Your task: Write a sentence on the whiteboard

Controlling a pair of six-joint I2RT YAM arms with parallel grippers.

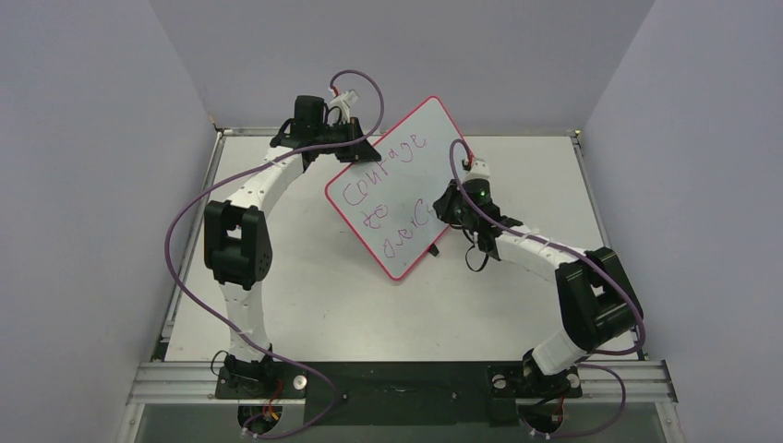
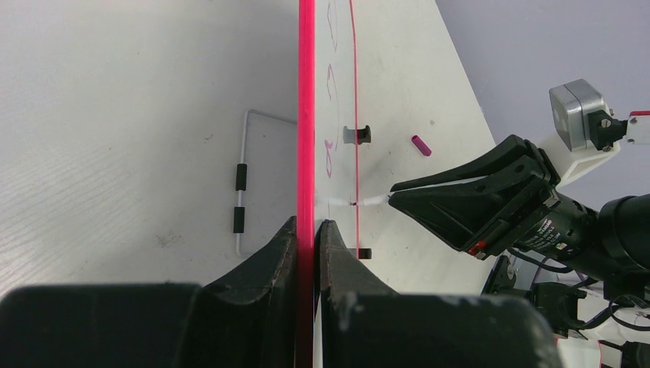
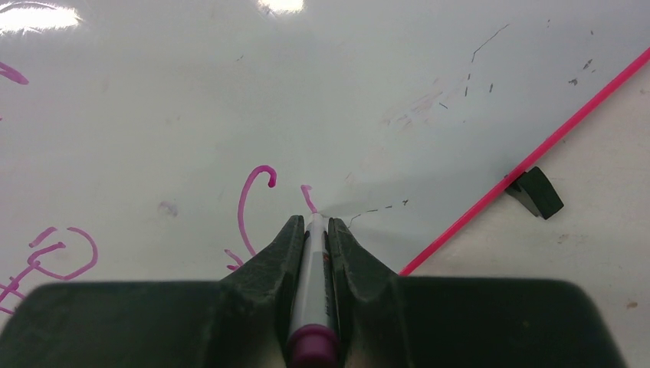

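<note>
While the left gripper (image 2: 306,227) is closed tight on the pink rim of the whiteboard (image 1: 434,125), we hold the board tilted up over the table (image 1: 305,305) with its face turned toward the right arm, so the pen meets a steady surface within reach. We cannot tell whether the board's lower corner rests on the table. The right gripper (image 3: 312,224) is clamped on the marker (image 3: 310,307), whose barrel runs straight out between the fingers so that wrist motion carries directly to the tip. The tip touches the board at the foot of a short purple stroke. The sentence (image 1: 383,175) runs in slanted lines, "Courage" above and "to overc" below, so we judge ourselves partway through the last word. The pen sits near the rim and one black clip foot (image 3: 536,192), so little room is left on this line. We reckon the next letters need small strokes and light pressure, since a hard push could twist the board in the left grip
</note>
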